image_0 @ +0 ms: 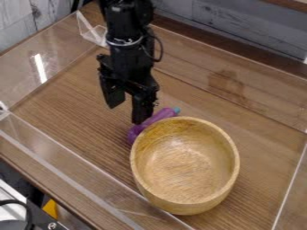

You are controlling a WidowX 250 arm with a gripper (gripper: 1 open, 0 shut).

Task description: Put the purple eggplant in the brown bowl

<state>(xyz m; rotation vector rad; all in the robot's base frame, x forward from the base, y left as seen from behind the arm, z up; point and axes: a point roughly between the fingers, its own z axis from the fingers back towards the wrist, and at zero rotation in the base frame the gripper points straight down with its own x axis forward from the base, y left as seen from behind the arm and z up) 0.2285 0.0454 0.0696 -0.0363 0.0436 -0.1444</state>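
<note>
Purple eggplant (151,125) — elongated (partly bowl-hidden) — beneath the tool (128,119), fingers apart.

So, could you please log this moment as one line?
gripper: open, above table | purple eggplant: on table, beside bowl | brown bowl: nothing inside | placing: not done
</note>
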